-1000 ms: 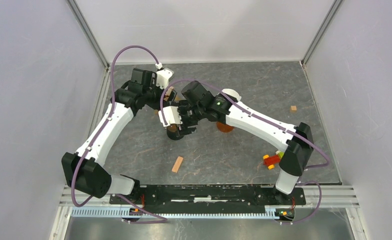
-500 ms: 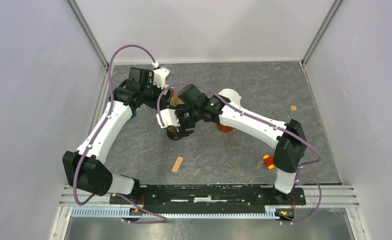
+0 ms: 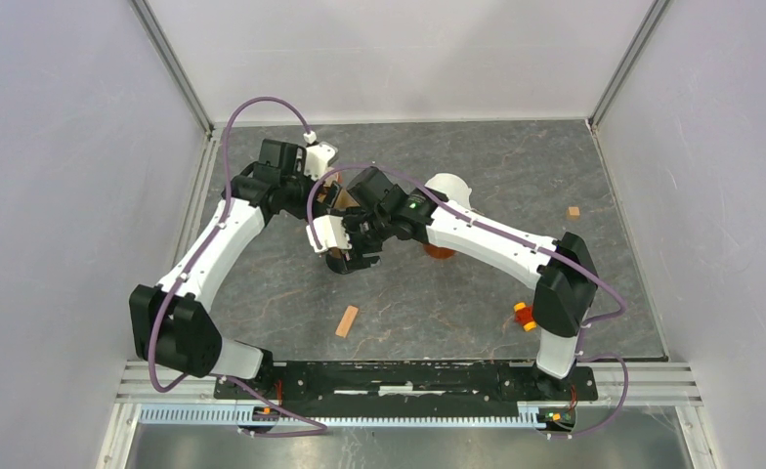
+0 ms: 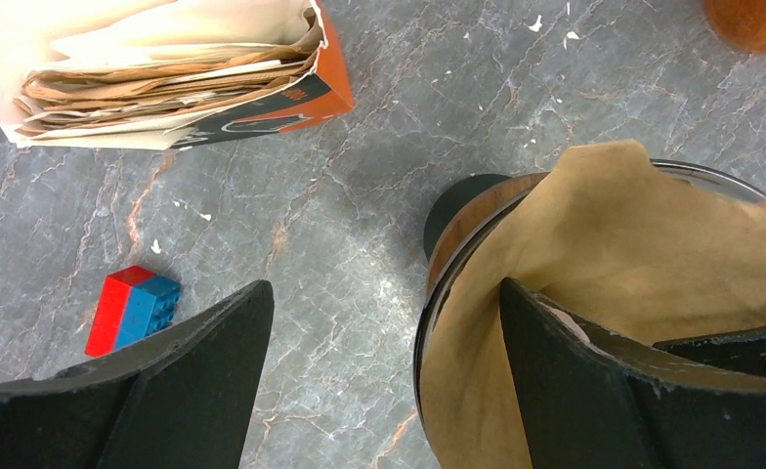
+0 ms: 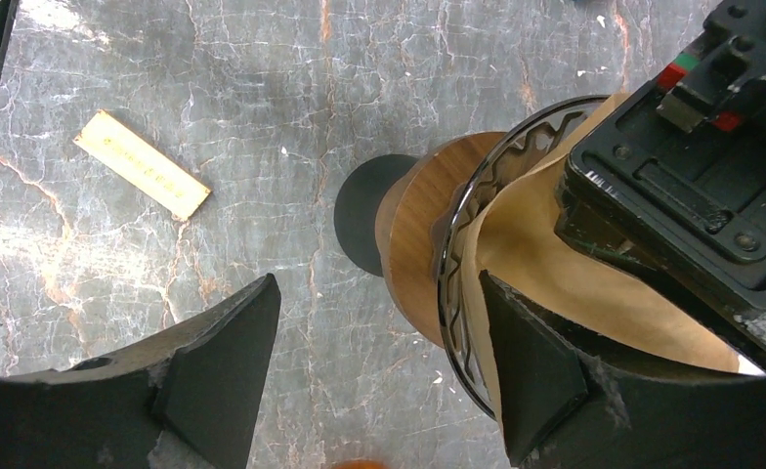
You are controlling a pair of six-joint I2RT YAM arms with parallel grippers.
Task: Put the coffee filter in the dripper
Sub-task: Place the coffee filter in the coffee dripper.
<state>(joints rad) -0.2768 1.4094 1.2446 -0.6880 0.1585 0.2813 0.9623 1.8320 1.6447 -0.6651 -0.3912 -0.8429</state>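
The dripper (image 4: 467, 230) has a glass rim, a wooden collar and a dark base, and stands on the grey table. The brown coffee filter (image 4: 614, 234) sits inside it, its top edge sticking up above the rim. My left gripper (image 4: 384, 293) is open: its right finger is inside the filter and its left finger hangs over bare table. My right gripper (image 5: 377, 283) is open too, straddling the rim (image 5: 454, 254) with its right finger against the filter (image 5: 526, 244). In the top view both wrists crowd over the dripper (image 3: 341, 262).
An opened orange box of filters (image 4: 164, 78) lies beyond the dripper. A red-and-blue brick (image 4: 130, 308) lies left of it. An orange cup (image 3: 440, 250), a white object (image 3: 447, 186), wooden blocks (image 3: 347, 320) (image 3: 574, 211) and toy bricks (image 3: 526, 315) lie around.
The left arm has shifted slightly over the dripper and its jaws have narrowed a little. The right arm's elbow has swung left. The filter stays in the dripper.
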